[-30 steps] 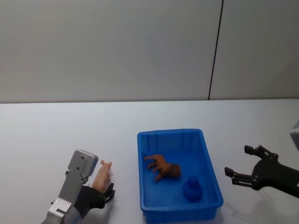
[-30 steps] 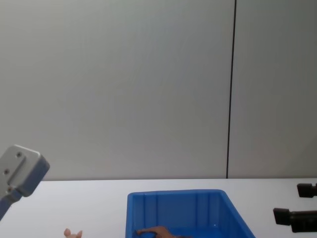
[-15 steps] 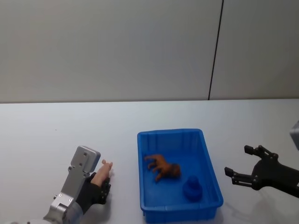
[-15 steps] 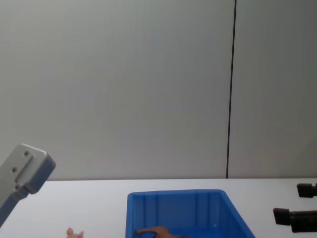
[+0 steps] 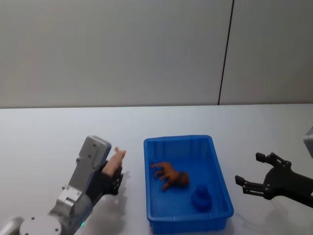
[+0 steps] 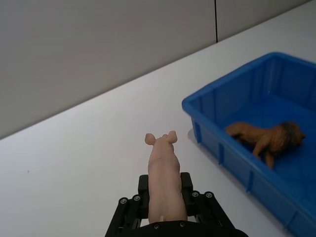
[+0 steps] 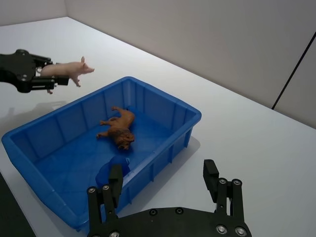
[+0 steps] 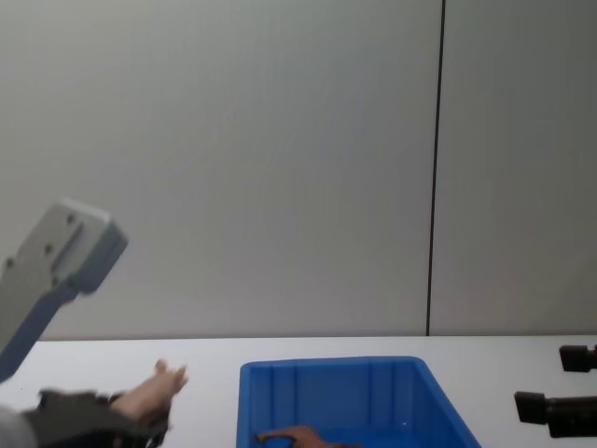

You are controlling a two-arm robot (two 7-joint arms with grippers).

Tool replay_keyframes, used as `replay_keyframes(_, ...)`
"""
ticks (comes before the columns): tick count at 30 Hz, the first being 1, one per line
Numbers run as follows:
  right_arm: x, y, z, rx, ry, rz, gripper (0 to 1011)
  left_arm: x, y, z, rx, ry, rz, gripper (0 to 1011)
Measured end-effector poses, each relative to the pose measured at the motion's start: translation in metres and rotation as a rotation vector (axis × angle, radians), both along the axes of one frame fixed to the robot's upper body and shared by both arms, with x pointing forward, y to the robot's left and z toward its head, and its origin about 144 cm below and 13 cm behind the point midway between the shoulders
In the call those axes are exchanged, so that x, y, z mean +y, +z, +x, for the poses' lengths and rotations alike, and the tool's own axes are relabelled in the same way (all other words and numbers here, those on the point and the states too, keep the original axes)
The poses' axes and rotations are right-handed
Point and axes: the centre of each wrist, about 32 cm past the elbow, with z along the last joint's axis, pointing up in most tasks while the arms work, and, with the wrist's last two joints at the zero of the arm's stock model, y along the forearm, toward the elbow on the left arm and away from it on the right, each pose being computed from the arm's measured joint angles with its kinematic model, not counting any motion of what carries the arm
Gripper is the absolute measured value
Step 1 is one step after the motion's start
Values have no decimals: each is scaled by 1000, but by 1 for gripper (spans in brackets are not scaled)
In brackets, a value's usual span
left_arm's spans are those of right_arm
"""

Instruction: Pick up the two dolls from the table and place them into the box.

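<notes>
Pink pig doll (image 6: 163,181) held off table, left of blue box (image 5: 220,191) w/ brown doll (image 5: 170,176) inside.

You're looking at a lab/test-cell type setup, not a home: plain white table (image 5: 161,120) w/ nothing domestic on it, blank grey wall panels (image 5: 112,49) behind w/ one dark vertical seam (image 5: 225,51) running down to the table edge. Only props are a blue plastic bin (image 5: 219,169) between the left gripper (image 6: 165,205) and right gripper (image 5: 249,176), plus toy animals — staged like a robot trial bench, no clutter, no furniture.
</notes>
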Motion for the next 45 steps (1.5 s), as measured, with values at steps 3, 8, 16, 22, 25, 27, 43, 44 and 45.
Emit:
replay_keyframes(3, 0, 0, 0, 0, 0, 0, 1001, -5, 8, 4, -30, -23, -5, 386)
replay_keyframes(8, 0, 0, 0, 0, 0, 0, 1001, -17, 20, 11, -76, -74, -17, 386)
replay_keyframes(16, 0, 0, 0, 0, 0, 0, 1001, -34, 31, 20, -108, -143, -38, 386)
replay_keyframes(22, 0, 0, 0, 0, 0, 0, 1001, -46, 33, 23, -111, -186, -53, 456)
replay_keyframes(25, 0, 0, 0, 0, 0, 0, 1001, -50, 34, 24, -112, -205, -61, 560)
replay_keyframes(27, 0, 0, 0, 0, 0, 0, 1001, -52, 34, 24, -113, -214, -66, 620)
replay_keyframes(43, 0, 0, 0, 0, 0, 0, 1001, -57, 36, 24, -170, -234, -93, 1001)
replay_keyframes(44, 0, 0, 0, 0, 0, 0, 1001, -56, 36, 24, -176, -232, -94, 1001)
replay_keyframes(45, 0, 0, 0, 0, 0, 0, 1001, -56, 37, 24, -178, -232, -95, 1001)
